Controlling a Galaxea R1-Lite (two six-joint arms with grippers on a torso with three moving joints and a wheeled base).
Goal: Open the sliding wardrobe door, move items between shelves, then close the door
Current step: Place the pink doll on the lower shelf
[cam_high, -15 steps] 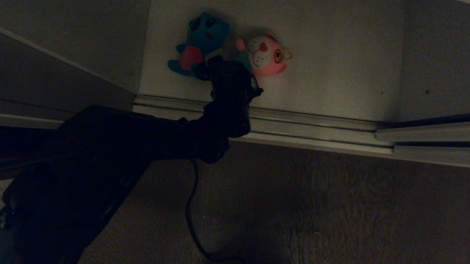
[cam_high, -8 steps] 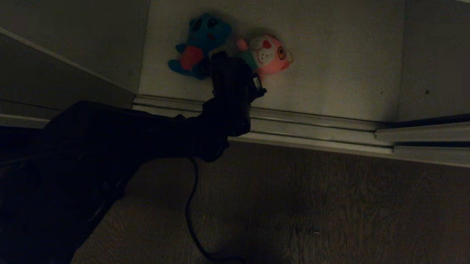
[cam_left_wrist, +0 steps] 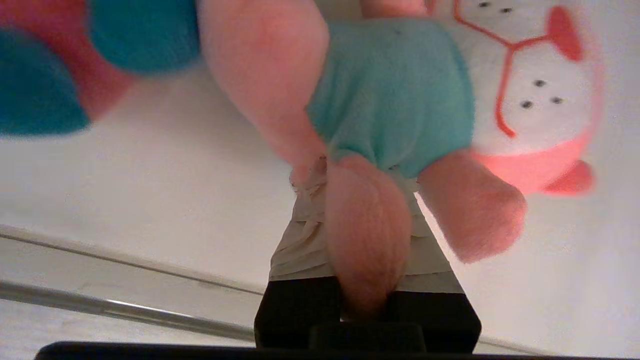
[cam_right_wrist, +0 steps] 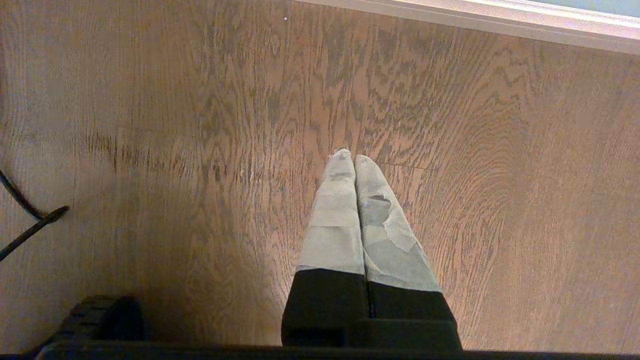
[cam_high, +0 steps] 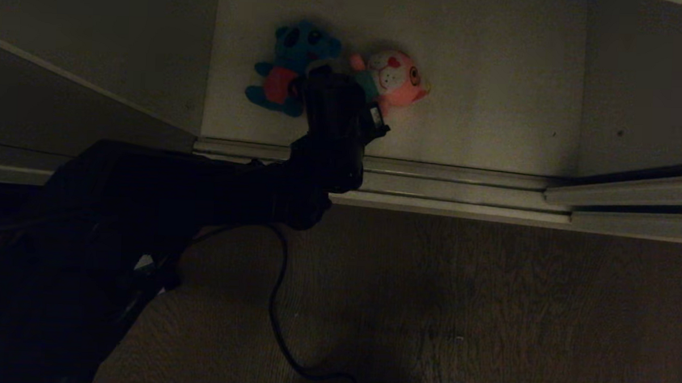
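The pink plush toy (cam_high: 400, 75) in a teal outfit (cam_left_wrist: 395, 90) is at the left part of the white shelf (cam_high: 480, 94). My left gripper (cam_high: 329, 80) is shut on one of its pink legs, which sits between the taped fingers (cam_left_wrist: 300, 250). Midway between the tips is (cam_left_wrist: 367, 220). The teal-blue plush toy (cam_high: 288, 65) with a red belly lies just left of it (cam_left_wrist: 140, 30). The grey-green sliding wardrobe door (cam_high: 645, 83) stands at the right, off the opening. My right gripper (cam_right_wrist: 350, 159) hangs shut and empty over the floor.
Pale metal door tracks (cam_high: 443, 184) run along the shelf's front edge. In front of them is brown wooden floor (cam_high: 484, 310), with a black cable (cam_high: 277, 319) trailing from my left arm. A grey side panel (cam_high: 96, 47) bounds the shelf on the left.
My left gripper has moved slightly farther in over the shelf with the pink plush toy, and the toy's head has shifted a little to the right. The right arm has not moved.
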